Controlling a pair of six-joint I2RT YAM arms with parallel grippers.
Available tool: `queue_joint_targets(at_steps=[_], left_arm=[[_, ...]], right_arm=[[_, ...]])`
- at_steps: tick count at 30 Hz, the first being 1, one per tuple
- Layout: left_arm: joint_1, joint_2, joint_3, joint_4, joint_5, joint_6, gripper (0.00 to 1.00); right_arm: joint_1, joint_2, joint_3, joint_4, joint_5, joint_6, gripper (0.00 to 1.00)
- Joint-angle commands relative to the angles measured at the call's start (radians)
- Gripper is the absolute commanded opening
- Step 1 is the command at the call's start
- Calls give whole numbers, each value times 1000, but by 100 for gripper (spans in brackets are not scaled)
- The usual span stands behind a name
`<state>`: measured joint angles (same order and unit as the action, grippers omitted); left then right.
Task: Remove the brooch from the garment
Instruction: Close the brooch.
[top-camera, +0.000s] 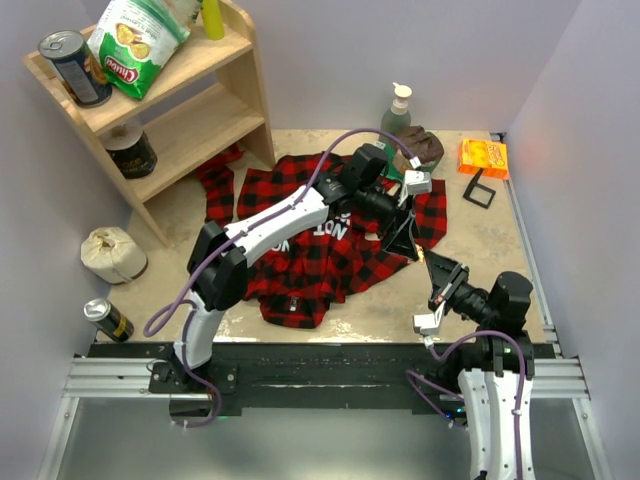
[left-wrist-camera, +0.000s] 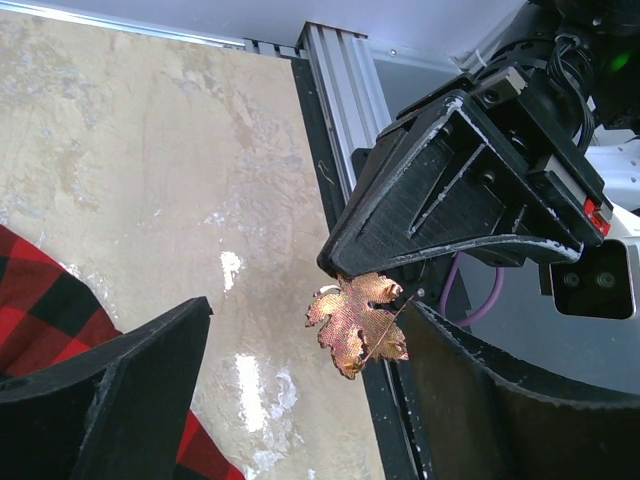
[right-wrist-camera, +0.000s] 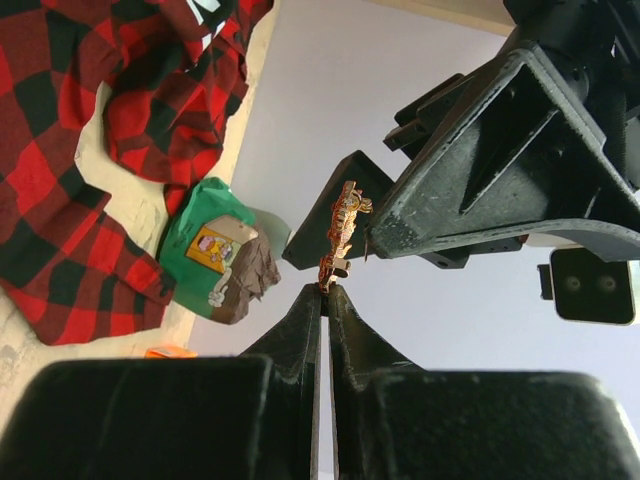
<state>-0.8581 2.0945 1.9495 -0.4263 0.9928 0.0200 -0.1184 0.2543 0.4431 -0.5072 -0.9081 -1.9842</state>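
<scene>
The brooch is a small gold-tan leaf with a pin across it. It is off the garment and hangs in the air, pinched at its edge by my right gripper, which is shut on it. In the top view the brooch sits at the right gripper's tip, beyond the shirt's right edge. My left gripper is open and empty, and its fingers stand on either side of the brooch. The red-and-black plaid garment lies spread on the table under the left arm.
A green soap bottle and a brown cloth lump stand behind the shirt. An orange packet and a black square frame lie at the back right. A wooden shelf with a chips bag and cans is at the left. A can stands at the front left.
</scene>
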Motion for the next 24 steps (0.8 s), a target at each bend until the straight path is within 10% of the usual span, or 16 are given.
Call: queue_joint_targets(at_steps=[1,24], left_arm=[[2,9,45,24,33,-12,82],[2,33,65,-3,73,-12,55]], right_arm=[[-1,-15,37,4,-35,-340,0],[-1,-27,13,36,-48,-340,0]])
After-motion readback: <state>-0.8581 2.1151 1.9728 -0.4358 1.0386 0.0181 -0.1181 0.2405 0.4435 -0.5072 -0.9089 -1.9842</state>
